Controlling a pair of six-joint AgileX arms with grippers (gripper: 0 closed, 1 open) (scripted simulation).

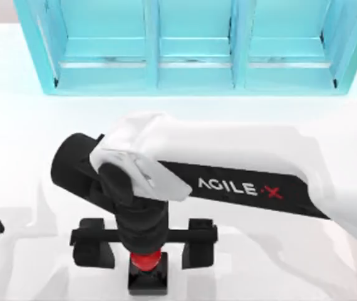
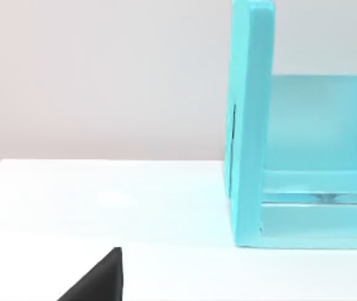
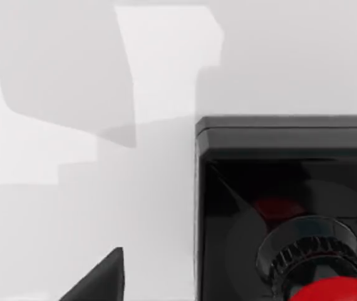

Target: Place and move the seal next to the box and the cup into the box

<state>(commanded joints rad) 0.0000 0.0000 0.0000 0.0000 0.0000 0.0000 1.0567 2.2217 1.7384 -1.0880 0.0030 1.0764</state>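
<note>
The left arm sits parked at the counter's left edge. At near-centre, the right end effector hangs straight above the seal, fingers spread wide either side of its upright red knob, gripping nothing.

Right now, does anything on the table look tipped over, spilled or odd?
Nothing stands out. The seal stands upright on the table, with the right gripper open directly above it. The shelf stands square.
</note>
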